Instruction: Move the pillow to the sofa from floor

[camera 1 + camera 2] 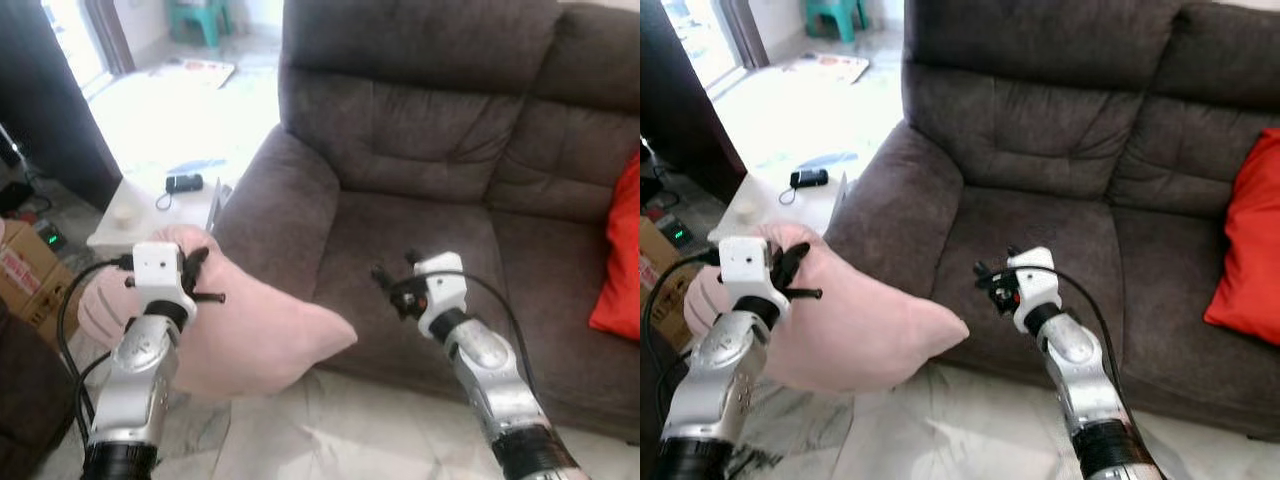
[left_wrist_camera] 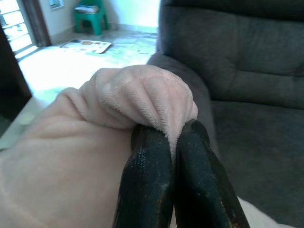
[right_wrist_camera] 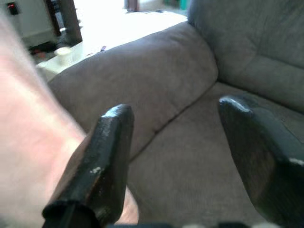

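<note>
Left gripper (image 2: 171, 137) is pinching a bunched corner of the pink pillow (image 1: 240, 340), fingers clamped tight on the fabric. Pillow is hanging off the floor, just in front of the sofa (image 1: 420, 130) armrest, not on the seat. Right gripper (image 3: 190, 142) is sitting wide open and holding nothing, hovering over the front edge of the seat cushion, beside the pillow.
</note>
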{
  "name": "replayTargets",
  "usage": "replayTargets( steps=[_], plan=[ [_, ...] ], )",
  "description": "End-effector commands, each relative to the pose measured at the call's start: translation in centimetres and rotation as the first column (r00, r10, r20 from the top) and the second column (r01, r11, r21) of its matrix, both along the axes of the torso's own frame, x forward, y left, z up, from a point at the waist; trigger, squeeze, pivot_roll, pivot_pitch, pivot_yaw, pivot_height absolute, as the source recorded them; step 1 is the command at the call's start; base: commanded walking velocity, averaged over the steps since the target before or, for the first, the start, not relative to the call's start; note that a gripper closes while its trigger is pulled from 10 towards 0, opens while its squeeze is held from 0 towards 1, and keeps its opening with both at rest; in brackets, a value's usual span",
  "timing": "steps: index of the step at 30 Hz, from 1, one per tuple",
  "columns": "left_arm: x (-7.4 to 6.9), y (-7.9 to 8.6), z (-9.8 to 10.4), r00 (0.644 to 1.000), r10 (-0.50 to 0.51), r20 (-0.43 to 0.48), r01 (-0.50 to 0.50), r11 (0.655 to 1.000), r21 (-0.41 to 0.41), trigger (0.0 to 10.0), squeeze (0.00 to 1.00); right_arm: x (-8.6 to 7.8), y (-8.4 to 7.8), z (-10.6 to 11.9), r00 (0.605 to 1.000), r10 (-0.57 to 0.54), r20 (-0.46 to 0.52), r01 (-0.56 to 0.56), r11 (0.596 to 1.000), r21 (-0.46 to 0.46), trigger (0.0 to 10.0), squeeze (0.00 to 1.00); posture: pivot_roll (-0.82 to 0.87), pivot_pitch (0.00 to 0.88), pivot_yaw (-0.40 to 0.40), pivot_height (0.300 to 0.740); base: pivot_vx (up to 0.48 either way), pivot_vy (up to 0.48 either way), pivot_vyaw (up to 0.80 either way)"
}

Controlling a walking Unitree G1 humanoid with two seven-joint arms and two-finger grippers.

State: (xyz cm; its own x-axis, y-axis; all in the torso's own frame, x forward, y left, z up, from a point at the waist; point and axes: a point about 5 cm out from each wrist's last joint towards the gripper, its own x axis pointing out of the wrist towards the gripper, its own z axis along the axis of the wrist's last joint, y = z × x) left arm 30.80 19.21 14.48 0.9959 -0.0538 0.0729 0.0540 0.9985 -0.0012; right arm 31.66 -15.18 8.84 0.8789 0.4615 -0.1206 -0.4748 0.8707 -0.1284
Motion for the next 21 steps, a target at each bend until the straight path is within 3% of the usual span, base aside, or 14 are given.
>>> replayTargets(
  steps=[1,4,5,6,14,17,19,20,21],
  plan=[
    [0.2,-1.4,4.3,0.981,-0.101,0.168,0.103,0.995,-0.004,10.0,0.0,-0.9,-0.3,-1.7,0.995,0.066,-0.077,-0.072,0.995,-0.07,10.0,0.0,0.05,0.037,-0.004,0.74,0.0,0.0,0.0],
    [0.0,-2.4,5.2,0.965,-0.184,0.188,0.184,0.983,0.017,10.0,0.0,-1.2,-0.6,-2.3,0.991,0.093,-0.1,-0.103,0.989,-0.11,10.0,0.0,0.05,0.039,-0.004,0.74,0.0,0.0,0.0],
    [0.0,-2.4,5.3,0.963,-0.19,0.19,0.189,0.982,0.019,10.0,0.0,-1.2,-0.6,-2.4,0.99,0.096,-0.106,-0.108,0.988,-0.108,10.0,0.83,0.05,0.039,-0.004,0.74,0.0,0.0,0.0],
    [0.0,-2.5,5.4,0.962,-0.198,0.186,0.194,0.98,0.038,10.0,0.0,-1.3,-0.7,-2.5,0.988,0.097,-0.116,-0.108,0.99,-0.09,10.0,1.0,0.05,0.04,-0.005,0.74,0.0,0.0,0.0],
    [-0.1,-2.9,5.8,0.949,-0.246,0.195,0.24,0.969,0.053,10.0,0.0,-2.2,-0.8,-3.2,0.964,0.21,-0.166,-0.232,0.964,-0.13,10.0,1.0,0.04,0.042,-0.005,0.74,0.0,0.0,0.0],
    [-0.2,-3.3,6.2,0.941,-0.277,0.197,0.271,0.961,0.058,10.0,0.0,-3.1,-1.1,-4.7,0.929,0.277,-0.246,-0.328,0.924,-0.198,10.0,1.0,0.05,0.045,-0.008,0.74,0.0,0.0,0.0],
    [-0.3,-3.3,6.2,0.94,-0.28,0.197,0.274,0.96,0.058,10.0,0.0,-3.3,-1.3,-5.0,0.925,0.279,-0.258,-0.336,0.918,-0.212,10.0,0.85,0.04,0.045,-0.009,0.74,0.0,0.0,0.0],
    [-0.3,-3.3,6.2,0.94,-0.28,0.197,0.274,0.96,0.058,10.0,0.0,-3.3,-1.3,-5.0,0.925,0.279,-0.258,-0.336,0.918,-0.212,10.0,0.85,0.04,0.045,-0.009,0.74,0.0,0.0,0.0],
    [-0.3,-3.4,6.3,0.938,-0.285,0.198,0.279,0.958,0.058,10.0,0.0,-3.4,-1.3,-5.2,0.919,0.283,-0.273,-0.344,0.915,-0.211,10.0,0.65,0.05,0.046,-0.01,0.74,0.0,0.0,0.0]
  ],
)
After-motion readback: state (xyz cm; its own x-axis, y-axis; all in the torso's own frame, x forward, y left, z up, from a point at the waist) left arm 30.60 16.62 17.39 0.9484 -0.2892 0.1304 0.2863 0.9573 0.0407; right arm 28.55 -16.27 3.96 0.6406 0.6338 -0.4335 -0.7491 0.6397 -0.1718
